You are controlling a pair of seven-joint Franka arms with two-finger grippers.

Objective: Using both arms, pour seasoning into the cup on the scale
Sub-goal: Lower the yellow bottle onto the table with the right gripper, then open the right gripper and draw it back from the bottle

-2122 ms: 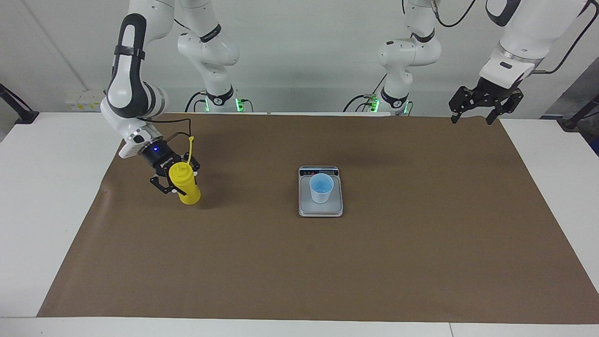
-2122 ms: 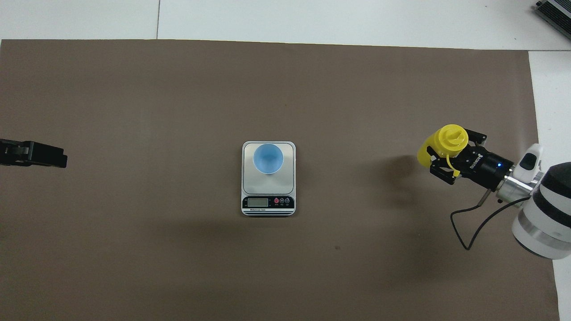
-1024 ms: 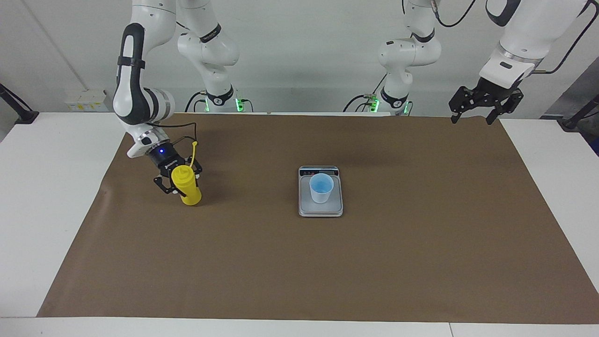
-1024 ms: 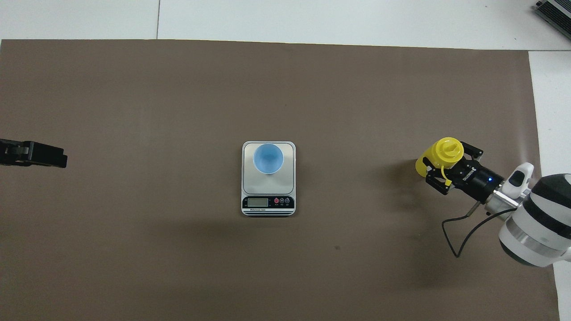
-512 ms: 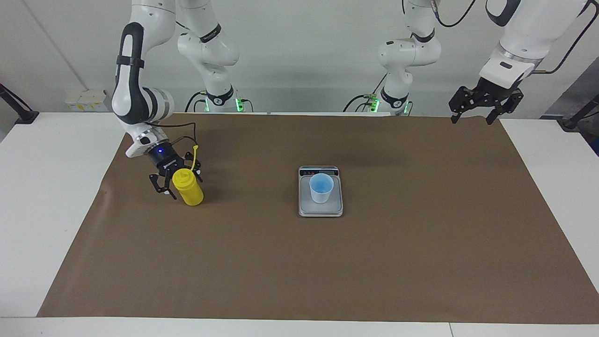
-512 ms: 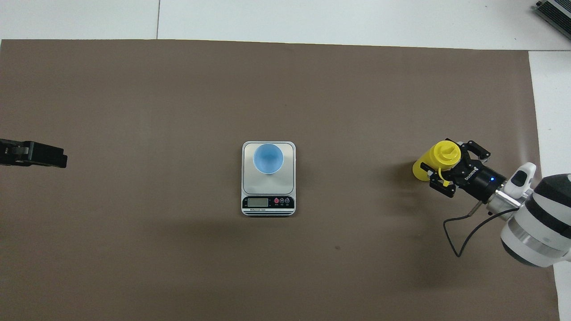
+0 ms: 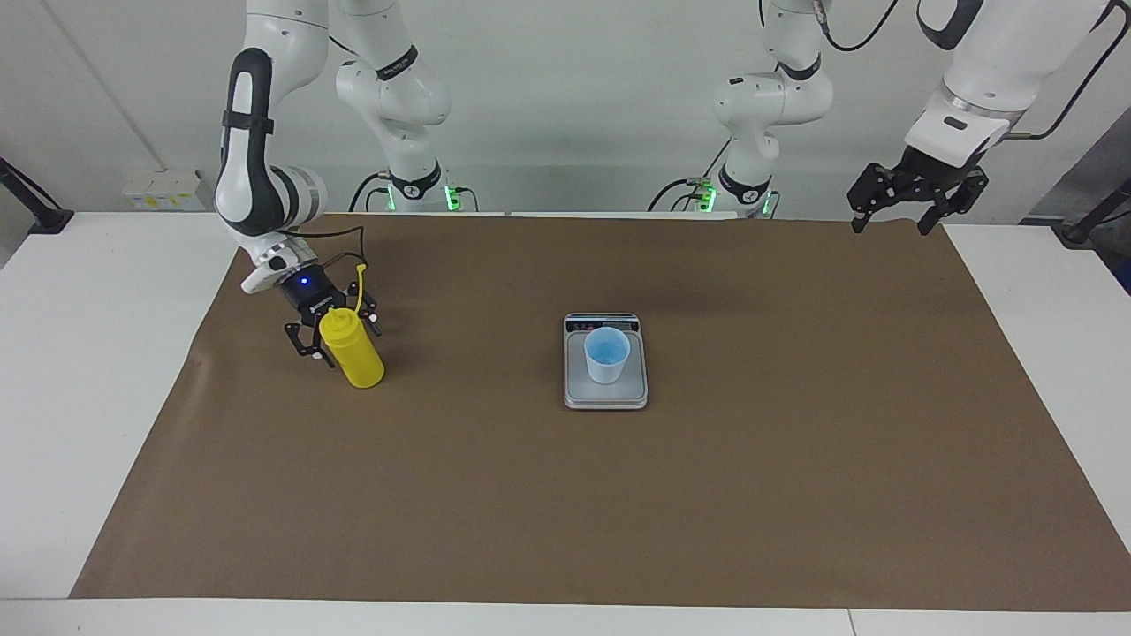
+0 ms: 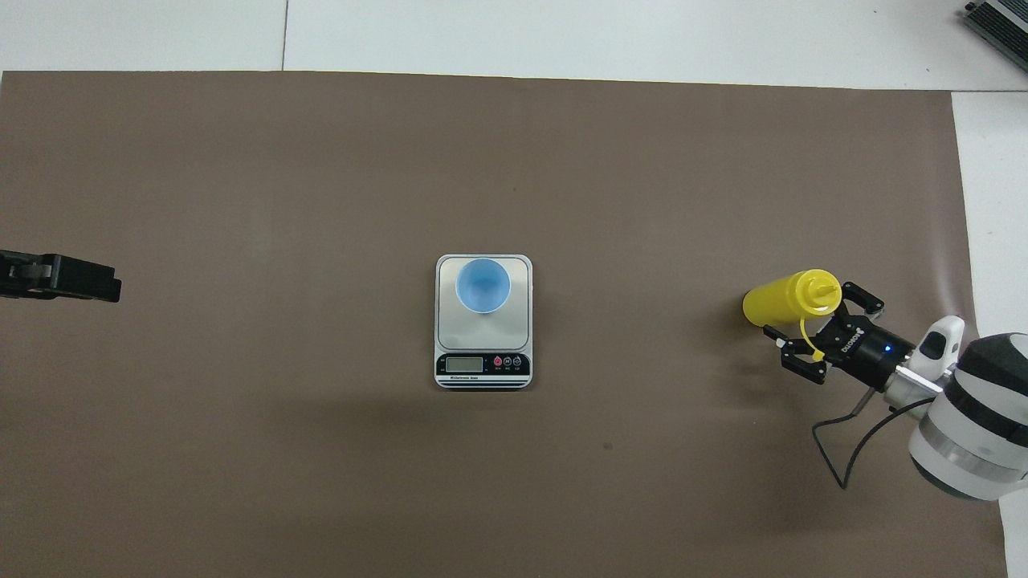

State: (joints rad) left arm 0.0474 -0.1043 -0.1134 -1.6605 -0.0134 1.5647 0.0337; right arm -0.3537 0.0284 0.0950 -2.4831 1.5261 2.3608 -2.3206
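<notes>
The yellow seasoning bottle [image 7: 353, 355] stands upright on the brown mat toward the right arm's end of the table, its cap strap hanging loose; it also shows in the overhead view [image 8: 783, 299]. My right gripper [image 7: 334, 334] [image 8: 811, 321] is open, with its fingers spread on either side of the bottle's top and not gripping it. The light blue cup [image 7: 607, 354] [image 8: 482, 286] stands on the silver scale [image 7: 606, 397] [image 8: 482, 331] at mid-table, display end nearer the robots. My left gripper [image 7: 891, 223] [image 8: 64, 278] waits open, high over the mat's edge.
The brown mat [image 7: 618, 512] covers most of the white table [image 7: 79, 371]. A black cable [image 8: 843, 449] trails from the right wrist. A dark device [image 8: 1000, 24] lies at the table's farthest corner at the right arm's end.
My right gripper stood the tilted bottle upright on the mat, opened, and drew back a little toward the robots. The left arm, cup and scale have not moved.
</notes>
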